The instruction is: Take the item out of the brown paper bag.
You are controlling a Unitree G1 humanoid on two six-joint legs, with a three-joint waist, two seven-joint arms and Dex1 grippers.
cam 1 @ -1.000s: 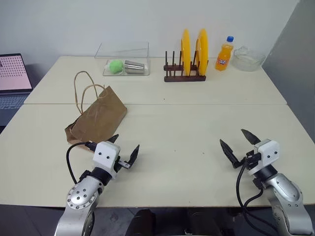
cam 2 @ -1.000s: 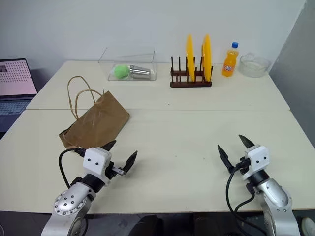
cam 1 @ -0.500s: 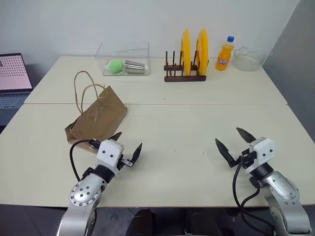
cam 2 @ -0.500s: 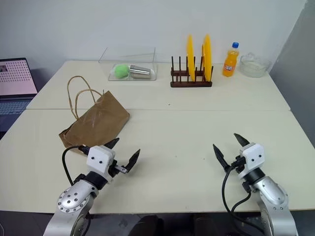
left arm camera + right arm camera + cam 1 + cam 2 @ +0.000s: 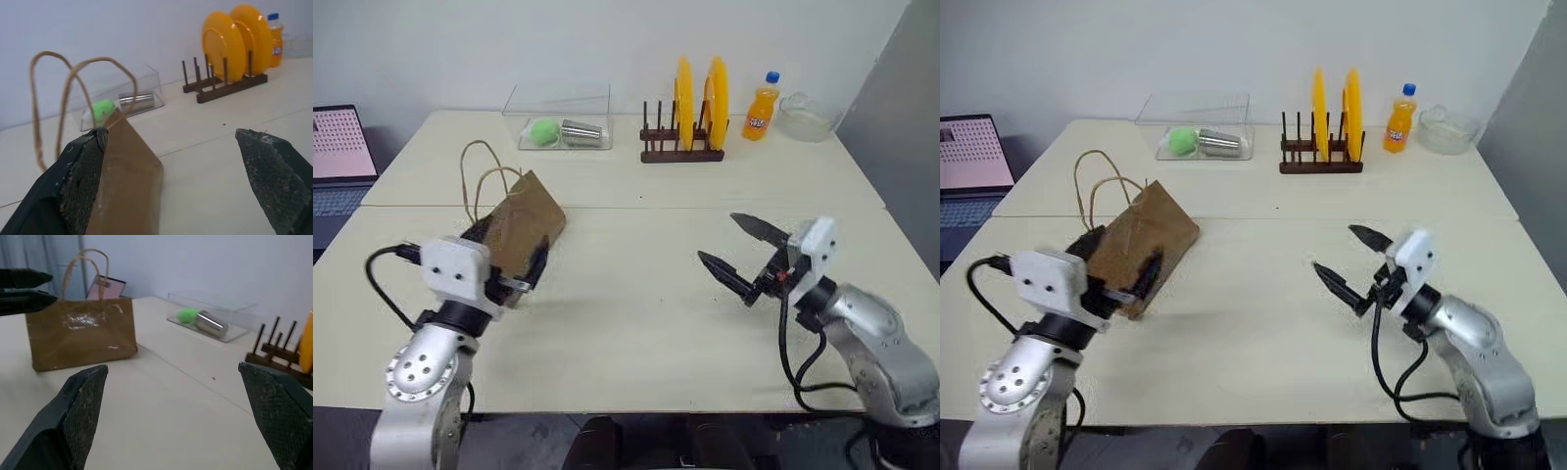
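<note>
Brown creased kraft paper bag (image 5: 514, 233) with tan cord loop handles lies on the pale surface (image 5: 636, 304) directly ahead of the wide-open, empty left pincer (image 5: 1116, 277), far nearer than the equally open, empty right pincer (image 5: 736, 257); its contents are hidden.

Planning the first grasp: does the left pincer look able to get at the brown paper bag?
Probably yes: the open left pincer sits right by the brown paper bag, with nothing between them.
</note>
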